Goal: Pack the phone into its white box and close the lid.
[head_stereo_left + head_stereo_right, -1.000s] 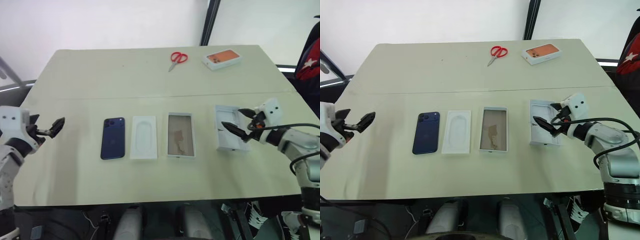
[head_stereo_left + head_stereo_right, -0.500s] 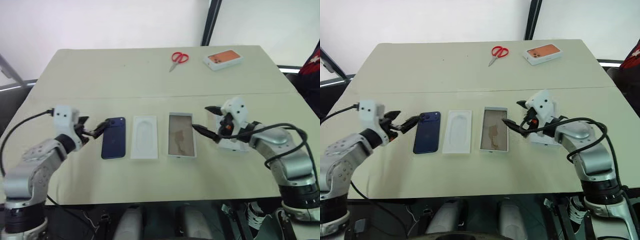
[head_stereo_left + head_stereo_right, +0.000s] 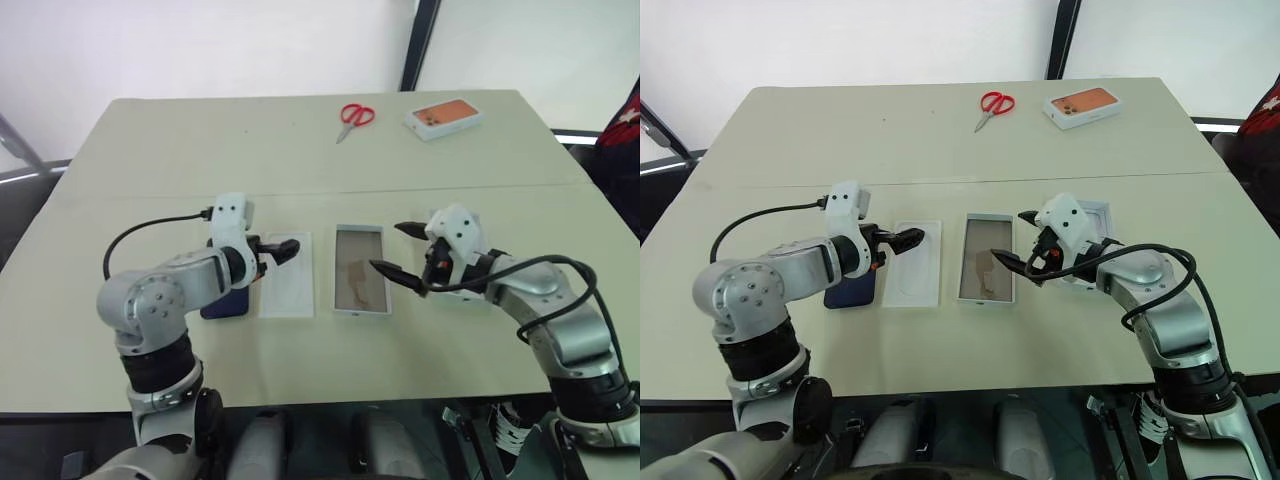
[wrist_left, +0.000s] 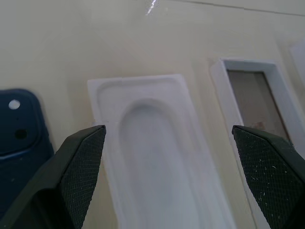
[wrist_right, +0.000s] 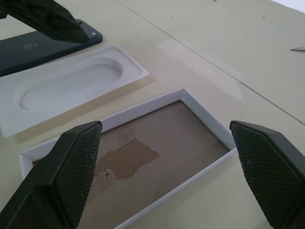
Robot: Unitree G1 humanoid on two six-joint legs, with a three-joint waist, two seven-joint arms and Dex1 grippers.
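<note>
The phone [image 3: 852,288] lies flat on the counter [image 3: 940,130], left of the insert tray [image 3: 913,264] and the white box [image 3: 986,271]. Above the tray the left gripper [image 3: 902,240] hovers, fingers spread. The right gripper [image 3: 1015,240] hangs over the box's right edge, fingers spread, hiding most of the lid [image 3: 1097,215].

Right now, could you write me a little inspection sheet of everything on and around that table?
Surface: pale table, a seam running across it.
Job's things: phone lying flat, partly behind the left arm; white box open, nothing in it; lid behind the right gripper.
Clutter: white insert tray between phone and box; red scissors and an orange-picture box at the far edge.
Grippers: left gripper over the tray, jaws open; right gripper at the box's right edge, jaws open.
Cables: black cable on the left arm, another on the right.
Surroundings: white wall, dark post.
</note>
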